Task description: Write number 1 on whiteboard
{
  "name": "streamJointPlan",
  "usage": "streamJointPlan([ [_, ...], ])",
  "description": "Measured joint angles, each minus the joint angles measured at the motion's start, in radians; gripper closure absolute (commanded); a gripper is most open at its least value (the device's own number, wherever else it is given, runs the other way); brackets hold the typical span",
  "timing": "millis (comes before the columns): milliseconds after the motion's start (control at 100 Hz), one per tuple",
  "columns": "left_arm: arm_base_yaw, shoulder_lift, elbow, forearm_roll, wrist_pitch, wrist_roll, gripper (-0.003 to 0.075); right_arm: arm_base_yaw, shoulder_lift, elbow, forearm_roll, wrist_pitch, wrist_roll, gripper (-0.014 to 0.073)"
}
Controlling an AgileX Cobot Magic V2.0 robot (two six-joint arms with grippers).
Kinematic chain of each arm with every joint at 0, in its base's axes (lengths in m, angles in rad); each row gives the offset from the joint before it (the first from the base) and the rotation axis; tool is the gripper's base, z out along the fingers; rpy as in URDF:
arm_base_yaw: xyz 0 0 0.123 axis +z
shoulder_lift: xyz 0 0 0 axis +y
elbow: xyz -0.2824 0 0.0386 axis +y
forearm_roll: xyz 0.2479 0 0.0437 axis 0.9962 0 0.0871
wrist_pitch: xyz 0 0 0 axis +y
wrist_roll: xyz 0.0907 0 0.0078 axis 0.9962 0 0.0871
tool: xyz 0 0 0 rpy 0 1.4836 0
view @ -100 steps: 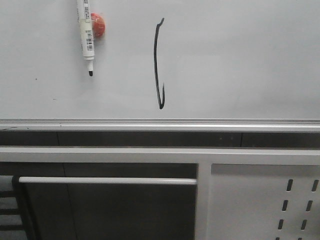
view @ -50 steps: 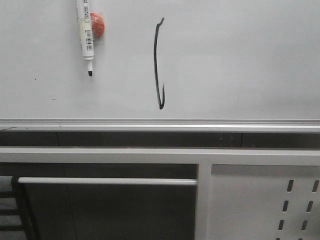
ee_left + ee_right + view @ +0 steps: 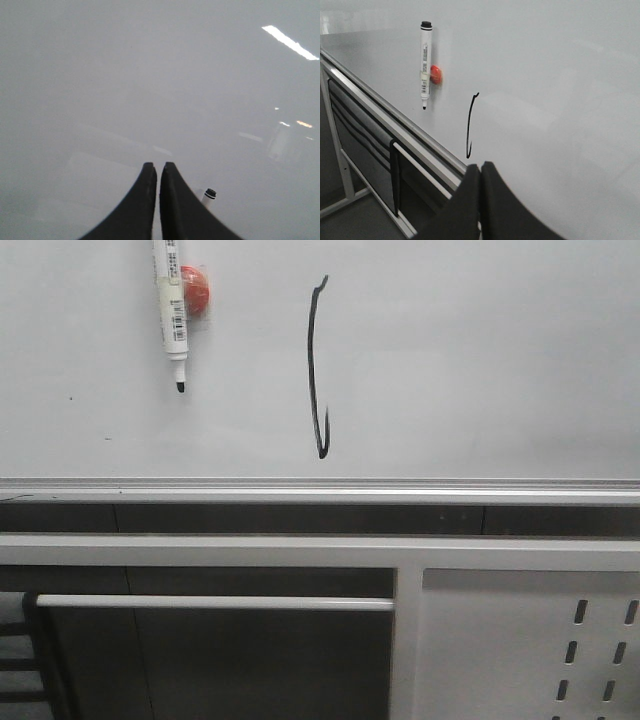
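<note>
Front view: whiteboard (image 3: 480,360) is filling the upper half, its silver rail (image 3: 320,488) running along the lower edge. The number 1 (image 3: 316,370) is sitting near the middle of the board, a thin black stroke, slightly bowed, tick at top, hook at bottom, ending just above the rail. To its left a white marker pen (image 3: 172,315) is hanging tip-down, held against a red magnet (image 3: 195,290). Below the rail, a white bar (image 3: 215,602) and a perforated metal panel (image 3: 530,650) are showing. Neither gripper is appearing in this view.

Right wrist view: right gripper (image 3: 480,172) is showing its black fingers pressed together, nothing between them. The number 1 (image 3: 470,125) is lying on the board just beyond the fingertips, apart from them; pen (image 3: 425,65) and magnet (image 3: 435,74) are sitting farther off.

Left wrist view: left gripper (image 3: 158,170) is facing bare board (image 3: 150,75), jaws nearly closed with only a slit between, holding nothing. The pen's end (image 3: 210,193) is peeking out beside one finger. The stroke is not showing here.
</note>
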Motion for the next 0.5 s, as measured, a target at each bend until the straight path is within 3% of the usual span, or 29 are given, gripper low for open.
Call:
streamJointPlan([
  [150, 0.008, 0.0, 0.021, 0.071, 0.051, 0.0, 0.0738, 0.0, 0.0, 0.0, 0.0, 0.0, 0.0, 0.0664],
  [220, 0.016, 0.0, 0.049, 0.232, 0.137, -0.012, 0.0738, 0.0, 0.0, 0.0, 0.0, 0.0, 0.0, 0.0664],
  [280, 0.032, 0.0, 0.074, 0.476, 0.244, -0.08, 0.0738, 0.0, 0.0, 0.0, 0.0, 0.0, 0.0, 0.0664],
  [410, 0.114, 0.0, 0.13, 1.054, 0.433, -0.538, 0.0738, 0.0, 0.0, 0.0, 0.0, 0.0, 0.0, 0.0664],
  [500, 0.19, -0.003, 0.166, 1.316, 0.546, -0.889, 0.0738, 0.0, 0.0, 0.0, 0.0, 0.0, 0.0, 0.0664],
])
